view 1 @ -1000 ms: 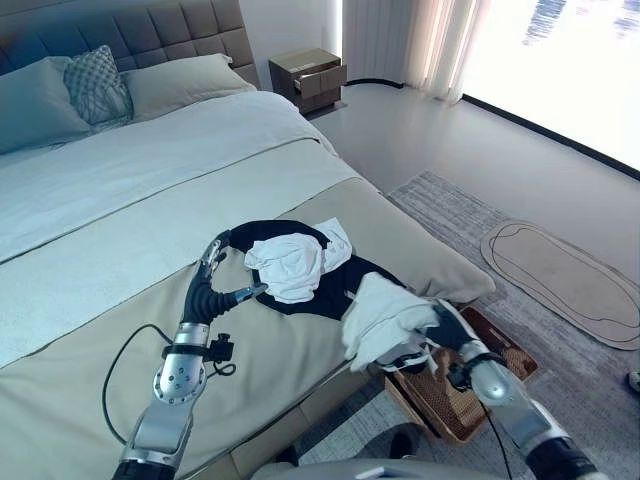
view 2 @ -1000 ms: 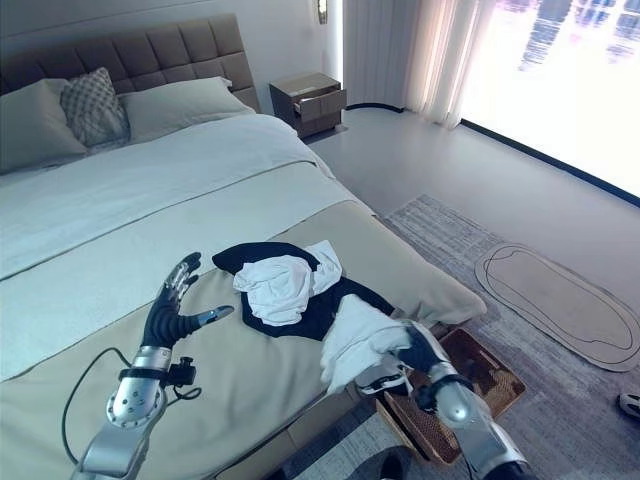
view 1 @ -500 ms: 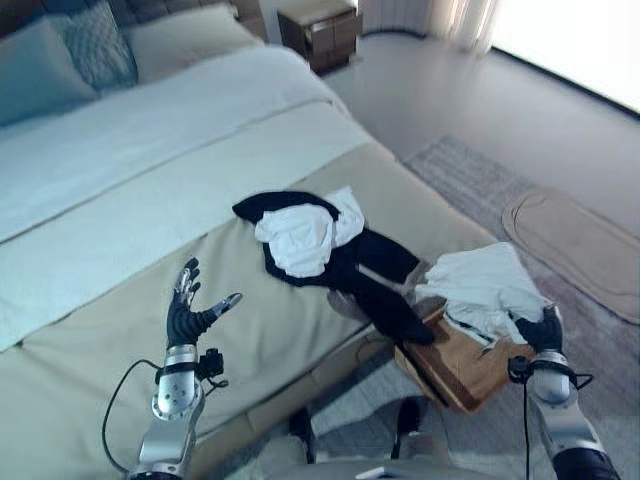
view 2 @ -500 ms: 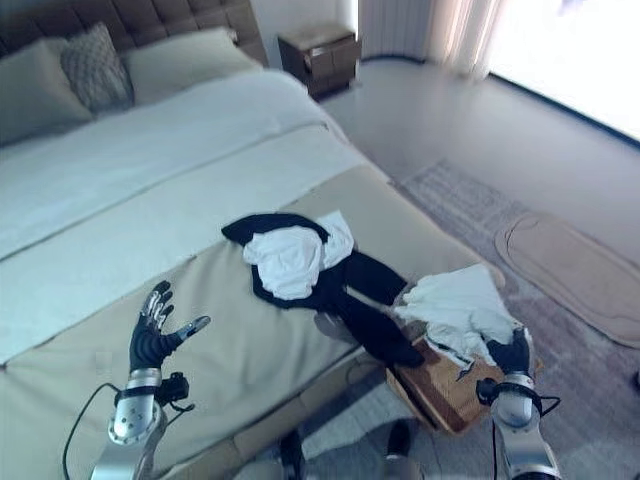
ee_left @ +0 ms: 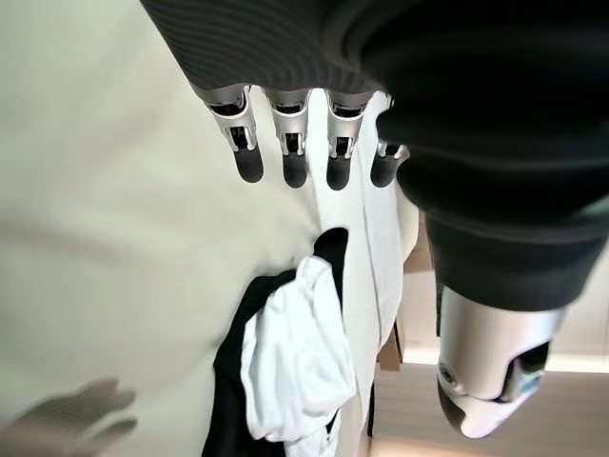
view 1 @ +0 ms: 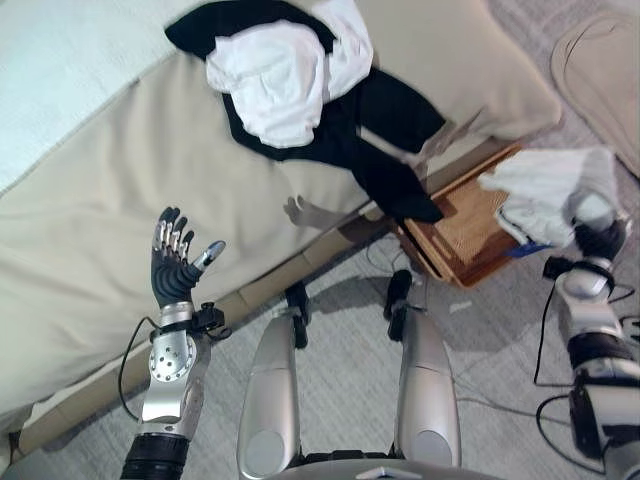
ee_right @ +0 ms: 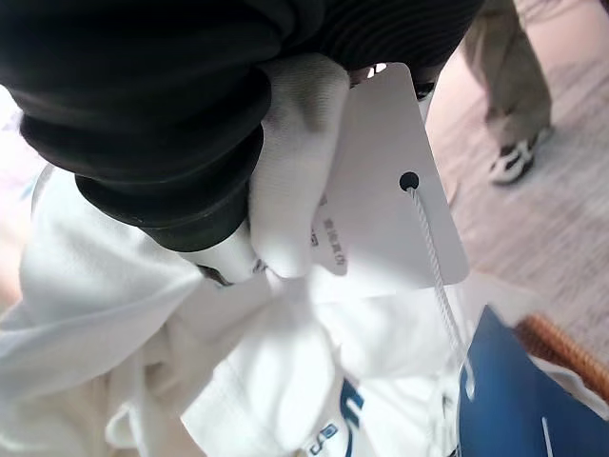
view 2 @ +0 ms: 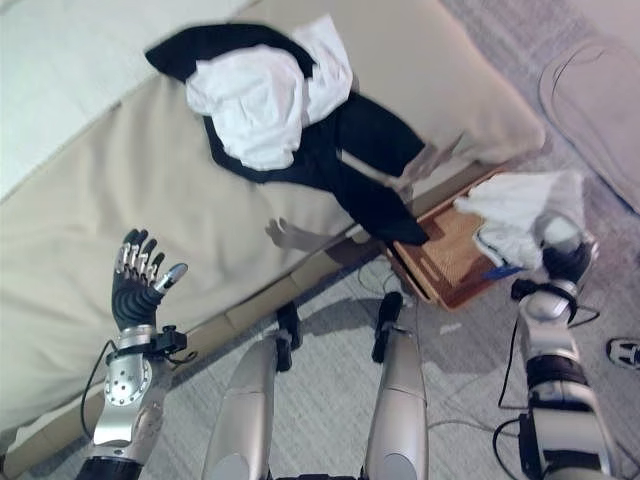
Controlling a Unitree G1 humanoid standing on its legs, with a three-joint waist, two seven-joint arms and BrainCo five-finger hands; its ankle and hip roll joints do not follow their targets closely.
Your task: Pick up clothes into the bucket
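A pile of black and white clothes (view 1: 290, 90) lies on the beige bed cover, and one black sleeve (view 1: 398, 185) hangs over the bed's edge. A brown woven basket (view 1: 450, 230) stands on the floor against the bed. My right hand (view 1: 603, 240) is shut on a white garment (view 1: 545, 185), which it holds above the basket's right end. In the right wrist view the white garment (ee_right: 143, 362) bunches against the hand, with a white paper tag (ee_right: 381, 190) hanging off it. My left hand (view 1: 172, 272) is raised open over the bed's near edge, holding nothing.
The bed (view 1: 90, 200) takes up the left and top. A grey carpet (view 1: 500, 340) covers the floor, and an oval rug (view 1: 600, 60) lies at the upper right. A person's leg and shoe (ee_right: 514, 152) stand close by on the right.
The camera has tipped down toward the floor. My right hand has carried the white garment further right and lower, over the basket. The left hand stays raised and open.
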